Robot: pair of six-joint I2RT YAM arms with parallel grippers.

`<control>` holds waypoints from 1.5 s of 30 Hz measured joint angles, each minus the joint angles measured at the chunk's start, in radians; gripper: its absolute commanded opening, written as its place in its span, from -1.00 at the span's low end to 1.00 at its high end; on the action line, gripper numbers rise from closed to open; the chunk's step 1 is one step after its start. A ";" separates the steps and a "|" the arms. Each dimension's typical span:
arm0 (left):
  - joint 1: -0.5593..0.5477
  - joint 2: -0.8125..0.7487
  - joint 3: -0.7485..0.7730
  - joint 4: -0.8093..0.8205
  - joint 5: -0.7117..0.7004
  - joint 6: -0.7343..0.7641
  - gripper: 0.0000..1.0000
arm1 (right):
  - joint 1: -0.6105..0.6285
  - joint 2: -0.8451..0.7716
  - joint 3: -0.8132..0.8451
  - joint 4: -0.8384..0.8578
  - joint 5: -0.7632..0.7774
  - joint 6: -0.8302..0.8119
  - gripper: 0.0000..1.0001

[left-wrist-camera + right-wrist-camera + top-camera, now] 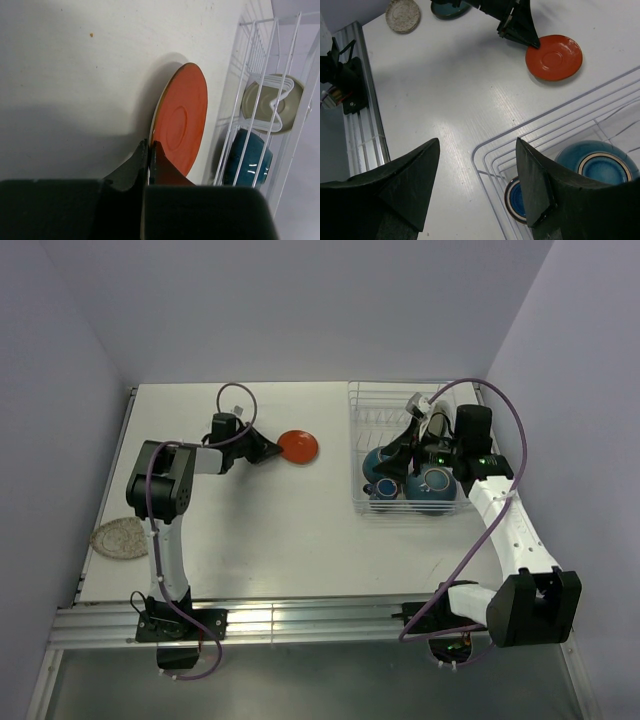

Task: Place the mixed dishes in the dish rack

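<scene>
A white table [250, 530] sits between pale lilac walls. The left gripper [149, 148] is pinched tight on the near rim of the orange-red plate [182, 120], which sits on the table just ahead of its fingertips. The right gripper [477, 142] hangs spread wide, holding nothing, above a corner of the dish rack [485, 172]. A teal-blue bowl [597, 165] sits inside the rack, beside one finger.

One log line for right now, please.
left gripper: shut on orange plate rim | right gripper: open, over dish rack | blue bowl: in rack
</scene>
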State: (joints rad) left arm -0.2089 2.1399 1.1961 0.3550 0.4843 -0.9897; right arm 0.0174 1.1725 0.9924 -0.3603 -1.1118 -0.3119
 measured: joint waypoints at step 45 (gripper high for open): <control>-0.175 -0.619 -0.322 0.070 0.184 -0.048 -1.00 | 0.236 0.281 -0.107 0.572 0.277 0.925 -0.17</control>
State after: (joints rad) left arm -0.3843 1.5208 0.8742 0.4248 0.6682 -1.0374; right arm 0.2531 1.4536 0.8856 0.2119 -0.8345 0.6132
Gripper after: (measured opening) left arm 0.029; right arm 0.491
